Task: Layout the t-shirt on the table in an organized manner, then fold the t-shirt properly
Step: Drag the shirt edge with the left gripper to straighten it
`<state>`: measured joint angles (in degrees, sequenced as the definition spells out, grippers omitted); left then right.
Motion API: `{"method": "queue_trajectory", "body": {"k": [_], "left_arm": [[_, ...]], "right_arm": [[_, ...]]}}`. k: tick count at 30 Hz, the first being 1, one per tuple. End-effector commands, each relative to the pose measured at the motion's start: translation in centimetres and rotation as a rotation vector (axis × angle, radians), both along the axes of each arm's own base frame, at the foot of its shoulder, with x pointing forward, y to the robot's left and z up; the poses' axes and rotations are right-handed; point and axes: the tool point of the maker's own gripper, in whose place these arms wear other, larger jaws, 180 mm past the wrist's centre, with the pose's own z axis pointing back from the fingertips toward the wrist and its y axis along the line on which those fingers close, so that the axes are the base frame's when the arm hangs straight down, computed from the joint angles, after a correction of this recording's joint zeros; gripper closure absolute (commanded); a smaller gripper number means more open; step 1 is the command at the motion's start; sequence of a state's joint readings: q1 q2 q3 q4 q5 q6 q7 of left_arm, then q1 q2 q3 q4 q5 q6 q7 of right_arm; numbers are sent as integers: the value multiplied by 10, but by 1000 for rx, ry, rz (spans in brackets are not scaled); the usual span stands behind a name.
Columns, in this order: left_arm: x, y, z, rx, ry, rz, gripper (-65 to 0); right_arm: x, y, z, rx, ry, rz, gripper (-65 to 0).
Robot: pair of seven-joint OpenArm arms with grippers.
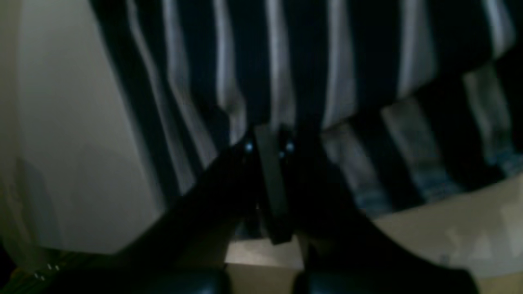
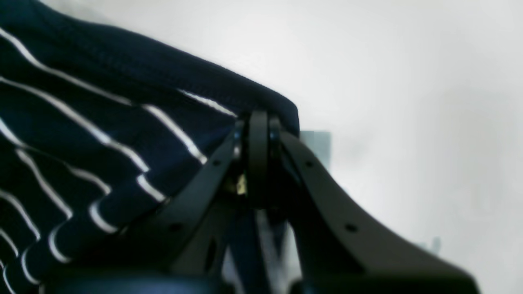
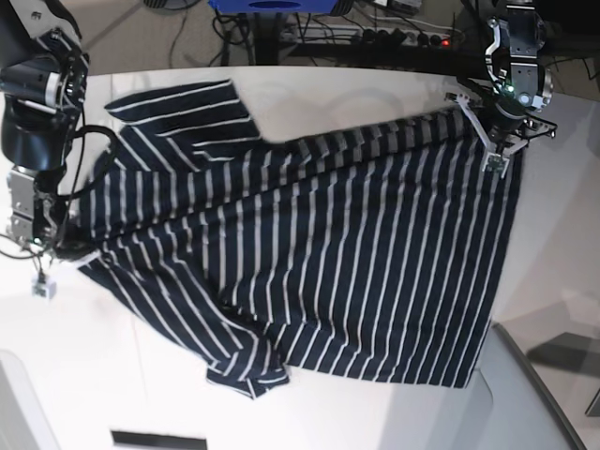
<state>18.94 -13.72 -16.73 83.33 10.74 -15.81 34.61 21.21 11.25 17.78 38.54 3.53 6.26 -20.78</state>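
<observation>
The t-shirt (image 3: 309,253), dark navy with thin white stripes, lies spread across the white table (image 3: 122,375), one sleeve toward the far left and one bunched at the near edge. At the far right, my left gripper (image 3: 495,161) is shut on a corner of the shirt's hem. In the left wrist view the left gripper (image 1: 269,147) pinches the striped t-shirt (image 1: 310,69) above the table (image 1: 73,143). My right gripper (image 3: 44,267) at the left edge is shut on the shirt's edge. Up close the right gripper (image 2: 258,122) clamps the t-shirt (image 2: 102,134) at its seamed border.
Cables and a power strip (image 3: 403,36) lie beyond the table's far edge, beside a blue object (image 3: 272,5). A grey panel (image 3: 539,394) sits at the near right corner. The right arm's body (image 3: 37,112) stands over the far left of the table.
</observation>
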Motion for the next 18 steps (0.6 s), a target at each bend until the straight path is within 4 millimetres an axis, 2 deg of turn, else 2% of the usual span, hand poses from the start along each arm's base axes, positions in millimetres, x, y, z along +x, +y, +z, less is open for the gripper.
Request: {"method": "queue_trajectory", "body": {"k": [1, 5, 8, 11, 13, 18], "left_arm": [[15, 4, 15, 21, -52, -12, 0], [49, -9, 43, 11, -164, -17, 0], [67, -8, 56, 18, -212, -21, 0], [85, 1, 61, 26, -234, -11, 0], [99, 7, 55, 12, -231, 13, 0], [132, 10, 33, -57, -246, 55, 0]], "right_arm": [[10, -12, 13, -25, -15, -13, -2], [8, -11, 28, -39, -21, -4, 0], [7, -3, 59, -64, -87, 18, 0], [-11, 3, 87, -70, -129, 40, 0], [-31, 13, 86, -23, -93, 47, 0], [-73, 33, 55, 112, 2, 42, 0]]}}
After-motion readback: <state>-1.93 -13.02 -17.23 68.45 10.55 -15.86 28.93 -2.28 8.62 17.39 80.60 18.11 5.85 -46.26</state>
